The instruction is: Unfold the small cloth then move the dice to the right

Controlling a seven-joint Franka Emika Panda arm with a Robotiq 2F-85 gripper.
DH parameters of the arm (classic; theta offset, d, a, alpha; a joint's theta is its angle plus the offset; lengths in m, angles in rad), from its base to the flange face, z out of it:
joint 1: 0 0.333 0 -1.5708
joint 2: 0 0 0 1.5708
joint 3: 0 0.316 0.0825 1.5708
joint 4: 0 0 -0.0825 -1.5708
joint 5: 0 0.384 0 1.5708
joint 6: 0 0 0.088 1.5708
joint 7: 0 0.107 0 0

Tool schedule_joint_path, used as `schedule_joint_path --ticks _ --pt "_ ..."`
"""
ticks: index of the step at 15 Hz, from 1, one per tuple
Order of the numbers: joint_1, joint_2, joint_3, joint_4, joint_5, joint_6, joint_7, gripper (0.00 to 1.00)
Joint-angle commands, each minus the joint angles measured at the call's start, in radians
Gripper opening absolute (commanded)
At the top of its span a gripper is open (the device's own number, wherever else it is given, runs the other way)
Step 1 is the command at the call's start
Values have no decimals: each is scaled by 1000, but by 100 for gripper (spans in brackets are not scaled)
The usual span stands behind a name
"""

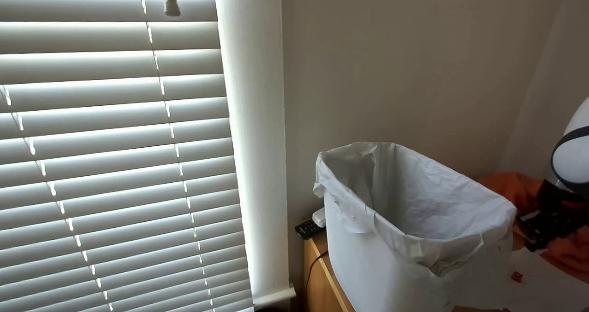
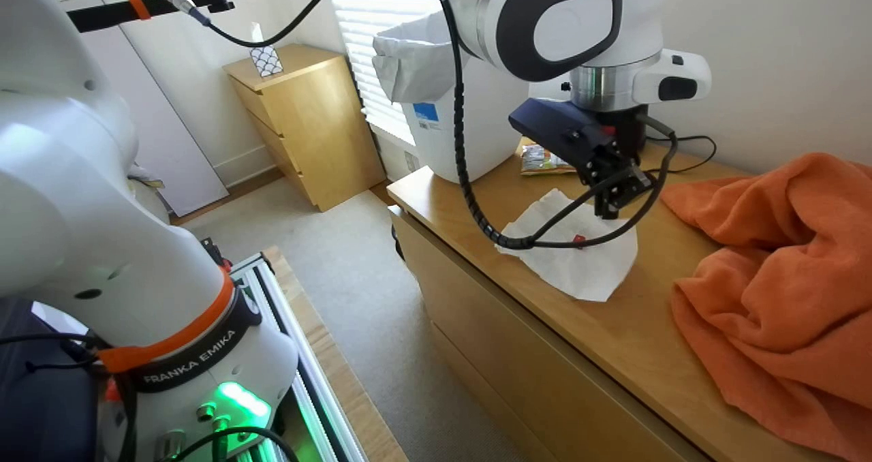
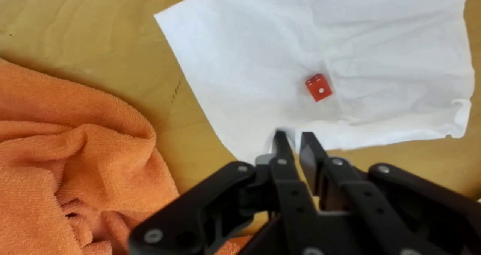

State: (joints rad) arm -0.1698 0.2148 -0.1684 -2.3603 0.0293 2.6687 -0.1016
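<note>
A red die rests on a thin white sheet, cloth or paper, which lies spread with fold creases on the wooden top. The die and sheet show in both exterior views. The orange-red cloth is soft, wrinkled and bunched beside the sheet; it shows too in the exterior views. My gripper is above the sheet's edge, apart from the die. Its fingers have a narrow gap with nothing visible between them.
A white bin with a liner stands on the dresser top. A snack packet lies beside it. A black remote lies behind the bin. The arm's black cable loops low over the sheet.
</note>
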Motion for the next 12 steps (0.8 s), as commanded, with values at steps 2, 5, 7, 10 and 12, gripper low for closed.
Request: schedule_joint_path --ticks 2,5,7,10,12 --pt "4 15 -8 1 -27 49 68 56" --pt "-7 5 14 -8 14 46 42 78" --pt "-11 11 32 -8 48 21 25 93" --pt "-8 5 40 -26 56 20 29 100" --pt "-2 -24 37 -48 38 20 32 100"
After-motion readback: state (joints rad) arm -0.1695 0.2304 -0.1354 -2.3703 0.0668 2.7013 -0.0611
